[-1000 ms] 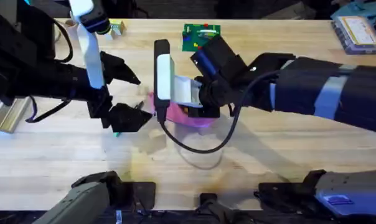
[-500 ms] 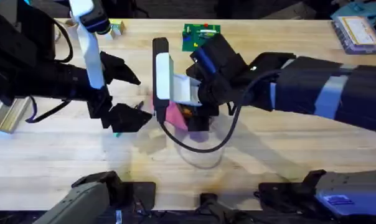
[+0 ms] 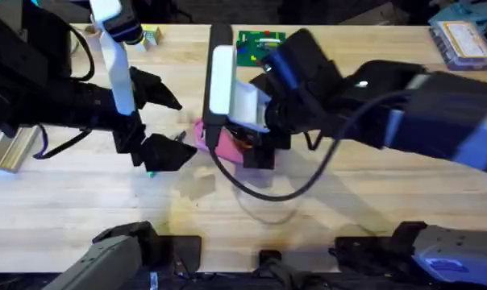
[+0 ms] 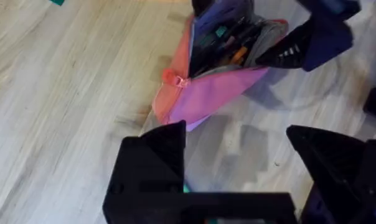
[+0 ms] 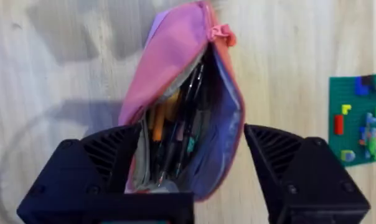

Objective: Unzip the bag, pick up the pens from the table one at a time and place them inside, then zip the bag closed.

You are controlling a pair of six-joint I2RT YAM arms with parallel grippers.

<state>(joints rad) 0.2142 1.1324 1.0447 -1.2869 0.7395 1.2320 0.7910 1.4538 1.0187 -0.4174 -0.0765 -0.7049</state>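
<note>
Pink pencil pouch [image 5: 175, 81] lies unzipped on your light wood counter [image 3: 348, 201], near the middle, its mouth gaping wide. From your right wrist camera you look straight into it: pens [image 5: 178, 134] and an orange-tipped piece stand packed against the lining, and the small red zipper pull [image 5: 223, 33] sits at the far end of the opening. Your right gripper [image 5: 194, 180] straddles the near end of the pouch with its two black fingers spread apart, one on each side; whether they actually touch the fabric you cannot tell.

Your left gripper [image 4: 250, 155] hangs just beside the pouch's other end, its fingers also spread, with bare counter between them and nothing held. In that wrist camera the red pull [image 4: 173, 77] points toward you, and a sliver of green shows under the gripper body, too little to identify.

Around you, overhead: a small green building board [image 3: 255, 47] with coloured bricks lies at the far edge, behind your right arm, which covers most of the pouch [image 3: 211, 137]. A clear plastic case [image 3: 465, 40] sits at the far right corner, a small yellow-green box [image 3: 151, 35] at the far left. No writing on any of them can be read.
</note>
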